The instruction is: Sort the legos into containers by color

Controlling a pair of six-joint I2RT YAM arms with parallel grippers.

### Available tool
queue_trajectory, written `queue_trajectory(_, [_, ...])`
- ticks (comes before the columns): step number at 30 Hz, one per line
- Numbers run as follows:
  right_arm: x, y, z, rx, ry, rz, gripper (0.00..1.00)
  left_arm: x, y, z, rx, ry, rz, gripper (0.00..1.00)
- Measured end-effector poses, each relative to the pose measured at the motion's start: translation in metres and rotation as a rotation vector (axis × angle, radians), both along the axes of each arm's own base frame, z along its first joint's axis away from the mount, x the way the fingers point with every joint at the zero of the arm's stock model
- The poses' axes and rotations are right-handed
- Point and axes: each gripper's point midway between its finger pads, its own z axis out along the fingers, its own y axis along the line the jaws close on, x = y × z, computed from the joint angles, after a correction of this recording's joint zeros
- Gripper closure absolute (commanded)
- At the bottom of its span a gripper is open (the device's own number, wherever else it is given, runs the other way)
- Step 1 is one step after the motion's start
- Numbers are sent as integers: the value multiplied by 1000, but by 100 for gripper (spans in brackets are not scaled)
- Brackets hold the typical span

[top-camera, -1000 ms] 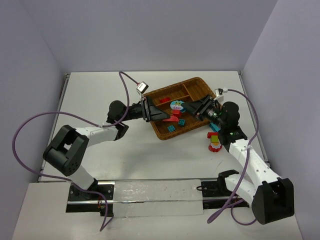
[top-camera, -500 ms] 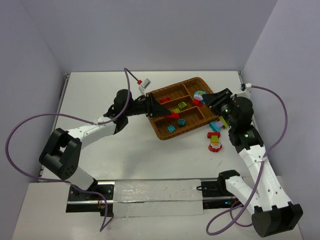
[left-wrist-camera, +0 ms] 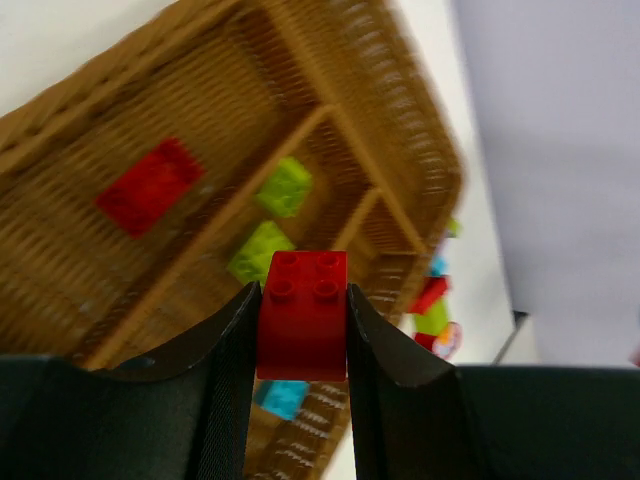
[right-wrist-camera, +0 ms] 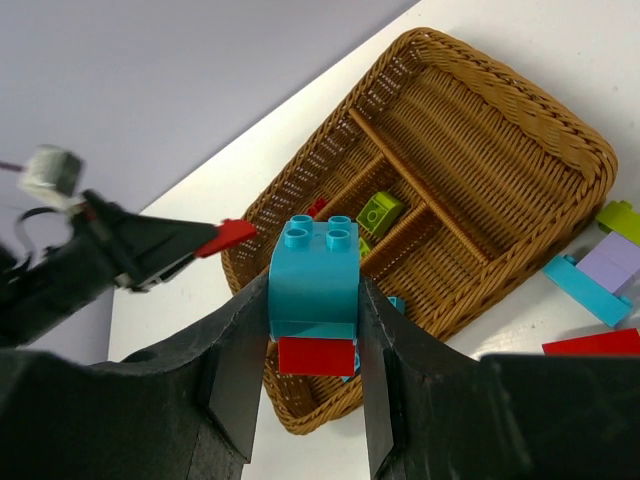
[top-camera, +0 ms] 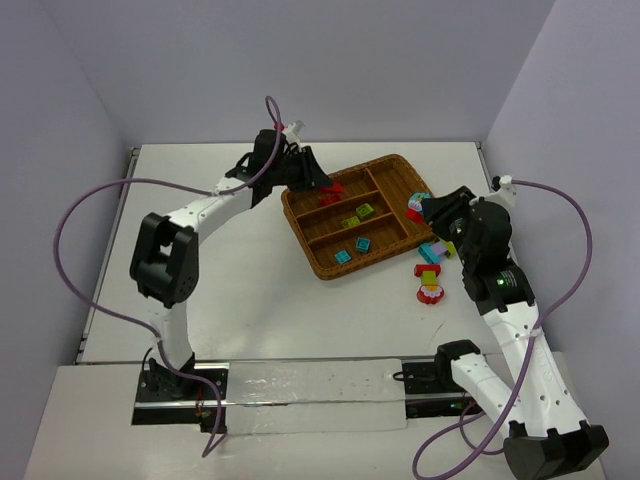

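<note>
The brown wicker tray [top-camera: 396, 163] holds one red brick [top-camera: 327, 200] in its far slot, two yellow-green bricks [top-camera: 367, 210] in the middle slot and two cyan bricks [top-camera: 343, 257] in the near slot. My left gripper [top-camera: 328, 184] is shut on a red brick [left-wrist-camera: 302, 315] and holds it above the tray's far-left corner. My right gripper [top-camera: 418, 207] is shut on a cyan brick [right-wrist-camera: 314, 270], with a red piece [right-wrist-camera: 316, 355] right under it, above the tray's right end. The tray [right-wrist-camera: 500, 100] and the left gripper's red brick [right-wrist-camera: 235, 235] also show in the right wrist view.
Loose bricks lie on the table right of the tray: a cyan and purple pair [top-camera: 435, 248], a yellow-green and red pair [top-camera: 428, 273] and a red round piece [top-camera: 432, 293]. Grey walls close in the table at the back and sides.
My left gripper swung with its red brick from over the tray's middle to its far-left corner. My right gripper drew back to the tray's right end with the cyan brick.
</note>
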Motion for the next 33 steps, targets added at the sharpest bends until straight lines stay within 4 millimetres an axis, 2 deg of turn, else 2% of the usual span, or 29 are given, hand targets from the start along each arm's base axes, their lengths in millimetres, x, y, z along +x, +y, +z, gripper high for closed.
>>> queue_trajectory(4, [-2, 0, -2, -8, 6, 3, 100, 24, 12, -50, 73, 89, 39, 100])
queue_trajectory(7, [-3, -1, -2, -12, 8, 5, 100, 38, 20, -72, 93, 127, 60, 99])
queue_trajectory(9, [-4, 0, -2, -15, 8, 8, 100, 44, 25, -79, 102, 145, 73, 84])
queue_trajectory(11, [-4, 0, -2, -14, 9, 11, 100, 50, 26, -80, 105, 148, 81, 78])
queue_trajectory(14, [-5, 1, -3, -13, 10, 16, 100, 56, 23, -78, 103, 140, 83, 47])
queue_trajectory(15, [-5, 1, -3, -12, 10, 18, 100, 56, 23, -77, 104, 140, 82, 32])
queue_trajectory(16, [-5, 2, -3, -12, 10, 20, 100, 56, 23, -78, 106, 141, 81, 25])
queue_trajectory(18, [-5, 3, -3, -11, 12, 25, 100, 55, 23, -79, 111, 143, 83, 19])
queue_trajectory(22, [-6, 4, -4, -9, 14, 32, 100, 53, 25, -78, 117, 149, 85, 19])
queue_trajectory(26, [-6, 8, -6, -4, 20, 52, 100, 37, 31, -64, 112, 134, 92, 25])
queue_trajectory(28, [-7, 13, -8, 1, 25, 80, 100, 19, 34, -43, 82, 123, 89, 28])
queue_trajectory(30, [-7, 21, -8, 13, 22, 124, 100, 1, 31, -10, 2, 79, 67, 30])
queue_trajectory(33, [-7, 35, -5, 36, 3, 203, 100, -37, 24, 49, -186, -5, -16, 26])
